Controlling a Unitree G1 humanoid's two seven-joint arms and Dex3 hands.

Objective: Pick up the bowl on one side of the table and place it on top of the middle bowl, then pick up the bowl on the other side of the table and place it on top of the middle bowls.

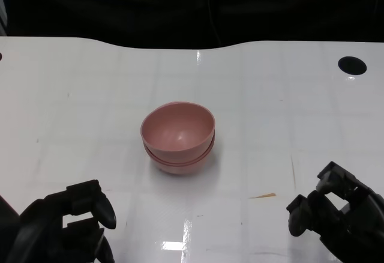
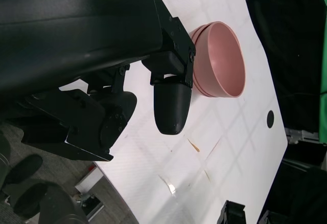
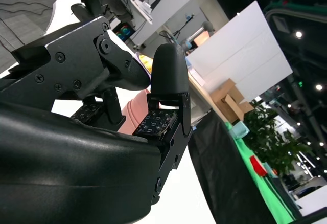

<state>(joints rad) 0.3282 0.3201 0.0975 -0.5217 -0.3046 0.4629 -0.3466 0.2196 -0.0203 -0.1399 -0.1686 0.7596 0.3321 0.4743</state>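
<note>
— Where are the hands?
— The black left hand [image 1: 60, 224] sits at the near left edge of the glossy white counter [image 1: 90, 95], fingers curled shut, holding nothing. The black right hand [image 1: 336, 212] is at the near right, fingers also shut and empty.
— And the bowls?
— The stack of smooth pink plastic bowls [image 1: 178, 137] stands upright mid-counter, between the two hands and well apart from both. The head view shows two rims for certain.
— Do the wrist views add anything?
— The left wrist view looks past a fingertip [image 2: 172, 109] at the stack from the side, its layered rims clearer there. The right wrist view is mostly filled by its own fingers [image 3: 168, 78], with only a sliver of pink behind them.
— Anything else on the counter?
— A round black hole [image 1: 352, 65] at the far right, and a small orange-brown streak [image 1: 263, 196] near the right hand.
</note>
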